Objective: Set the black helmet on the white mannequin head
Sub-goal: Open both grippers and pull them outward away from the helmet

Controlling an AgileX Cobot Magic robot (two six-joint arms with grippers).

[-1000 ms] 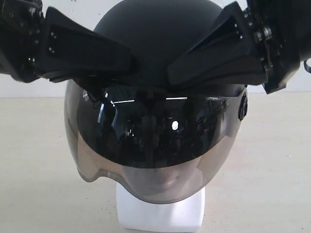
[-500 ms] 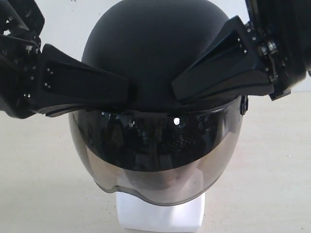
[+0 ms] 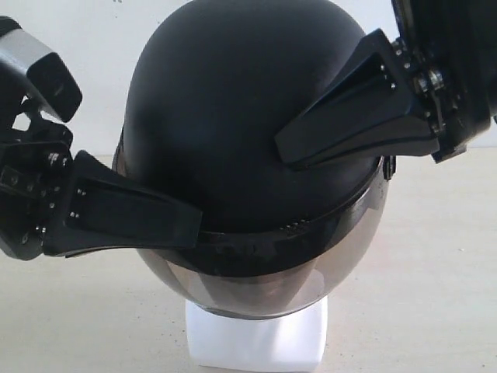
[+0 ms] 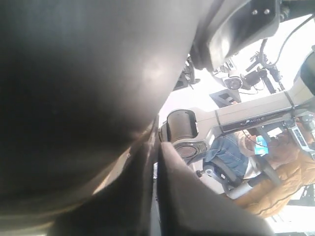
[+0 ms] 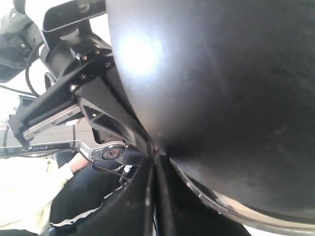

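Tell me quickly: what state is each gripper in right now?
Left gripper: closed, lying against the black helmet.
Right gripper: closed, also resting against the helmet.

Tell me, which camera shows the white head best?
The exterior view: only there does the head show, its white base below the helmet. Both wrist views show mostly helmet shell, no head.

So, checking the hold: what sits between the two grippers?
The dome of the black helmet, as the exterior view shows: the left gripper lies against its lower rim, the right gripper higher on the other side.
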